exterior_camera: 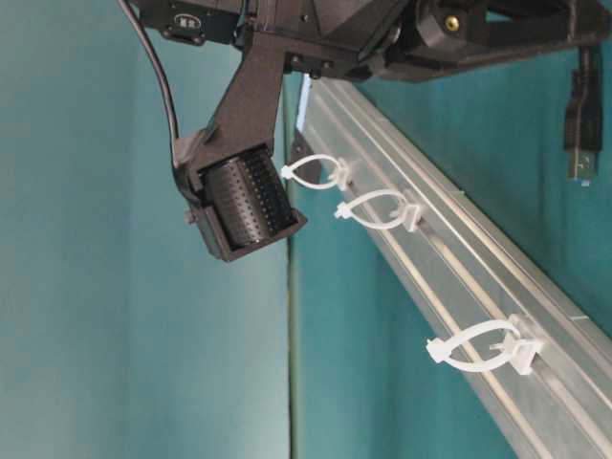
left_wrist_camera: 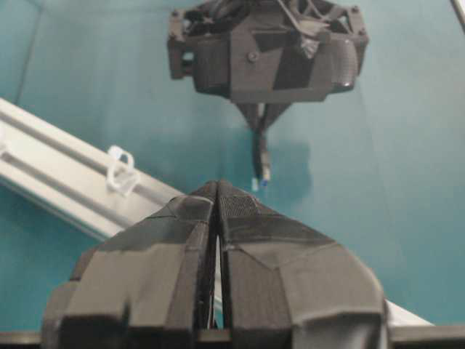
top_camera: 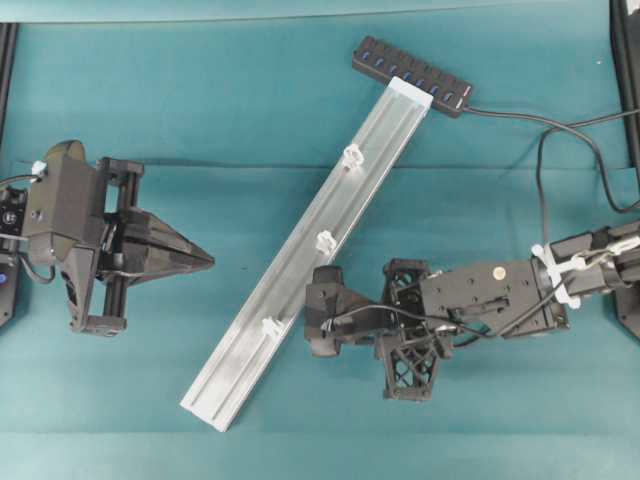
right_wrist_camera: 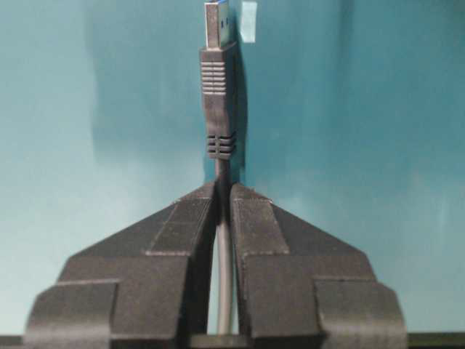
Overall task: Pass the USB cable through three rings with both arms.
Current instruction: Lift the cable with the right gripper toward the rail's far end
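Black ribbed fingers of the right gripper (right_wrist_camera: 224, 190) fill the foreground of the right wrist view, pinched together on the USB cable (right_wrist_camera: 224, 276) just behind its plug (right_wrist_camera: 218, 80), which sticks straight out past the fingertips with its metal tip toward the teal table (right_wrist_camera: 363, 109). Only this view shows the grip so plainly. From the left wrist camera, the left gripper (left_wrist_camera: 216, 190) is pressed together on nothing, and beyond it the other arm's gripper hangs point-down with the plug dangling below it, above the cloth. One white ring (left_wrist_camera: 122, 172) stands on the aluminium rail (left_wrist_camera: 51, 156) at the left of that view.

The table-level camera lines up all three rings (exterior_camera: 483, 349) along the rail's edge, each loop standing out sideways, with the plug hanging apart from them at the upper right. None of the loops has the cable in it.

From overhead, the rail lies diagonally between the arms, the right gripper just beside its lower ring, the left one well apart. At the rail's far end sits the black hub (top_camera: 412, 75), and the cord loops from it toward the right arm.
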